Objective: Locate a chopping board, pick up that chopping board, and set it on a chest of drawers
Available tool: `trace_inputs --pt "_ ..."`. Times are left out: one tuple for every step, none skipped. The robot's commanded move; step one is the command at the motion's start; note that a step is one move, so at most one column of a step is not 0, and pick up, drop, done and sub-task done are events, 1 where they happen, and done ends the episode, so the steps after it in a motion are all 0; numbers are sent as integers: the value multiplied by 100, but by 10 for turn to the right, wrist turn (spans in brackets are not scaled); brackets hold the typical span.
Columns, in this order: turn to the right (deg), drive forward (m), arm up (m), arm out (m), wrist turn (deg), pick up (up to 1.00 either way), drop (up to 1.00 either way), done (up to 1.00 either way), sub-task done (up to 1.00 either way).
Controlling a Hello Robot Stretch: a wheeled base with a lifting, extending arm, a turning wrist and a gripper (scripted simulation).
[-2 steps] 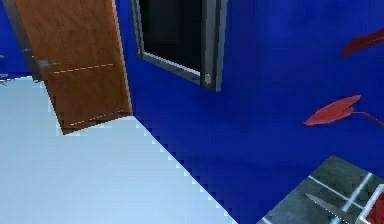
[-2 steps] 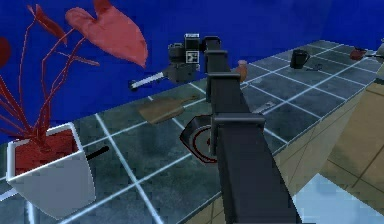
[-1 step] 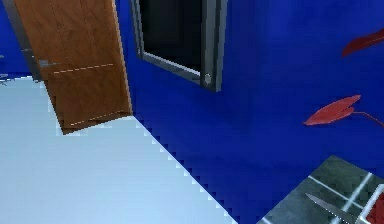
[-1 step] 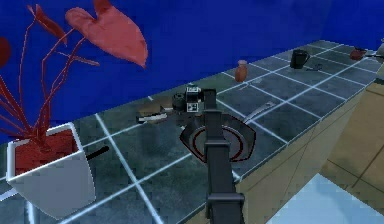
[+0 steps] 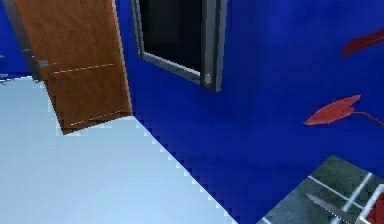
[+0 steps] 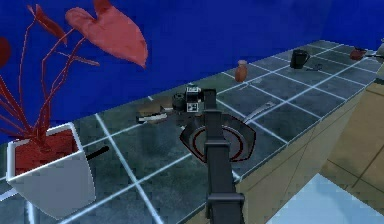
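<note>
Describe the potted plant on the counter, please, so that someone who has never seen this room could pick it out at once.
A long grey-green tiled counter runs along a deep blue wall. At the arm side view's left end of it stands a white square pot with a red-stemmed, red-leaved plant. It towers over everything else on the counter.

door (image 5: 85,60): glossy wood | countertop (image 6: 300,95): smooth grey tile | wall (image 5: 280,90): matt blue
</note>
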Motion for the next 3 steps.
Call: trace_inputs --pt "0 0 10 0 0 0 0 0 0" --pt "0 0 4 0 0 0 0 0 0" --pt "0 0 0 0 -450 0 0 0 0"
